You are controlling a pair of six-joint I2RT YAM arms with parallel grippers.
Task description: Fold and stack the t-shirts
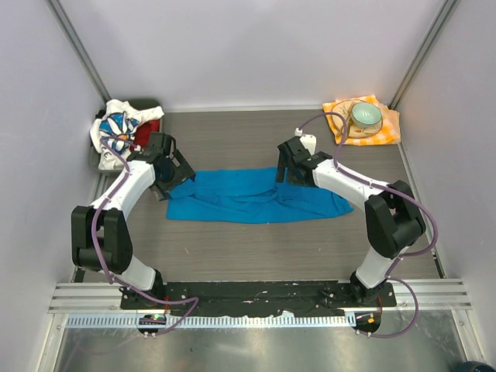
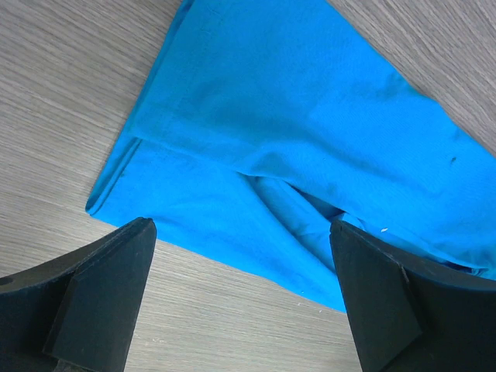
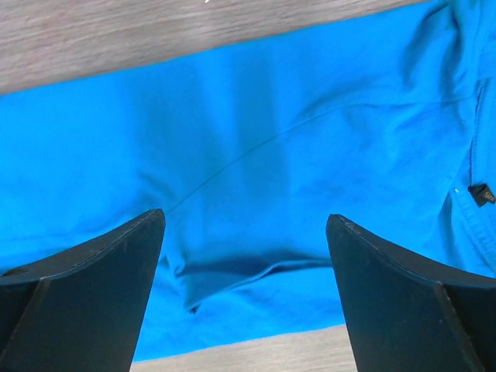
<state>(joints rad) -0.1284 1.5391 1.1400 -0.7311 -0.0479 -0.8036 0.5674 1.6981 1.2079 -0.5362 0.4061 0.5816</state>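
At the far left corner, the crumpled white t-shirt with blue daisy print [image 1: 114, 128] and the red cloth t-shirt [image 1: 149, 132] lay bunched together, their shapes mostly hidden. The left gripper [image 2: 242, 260] stood wide and empty over the left end of the plain bright blue t-shirt [image 1: 256, 198], a long half-folded band mid-table. It looked light and limp, best pinched at a hem through all layers. The right gripper [image 3: 245, 256] hung wide and empty over its right part; sleeves and collar were hard to make out
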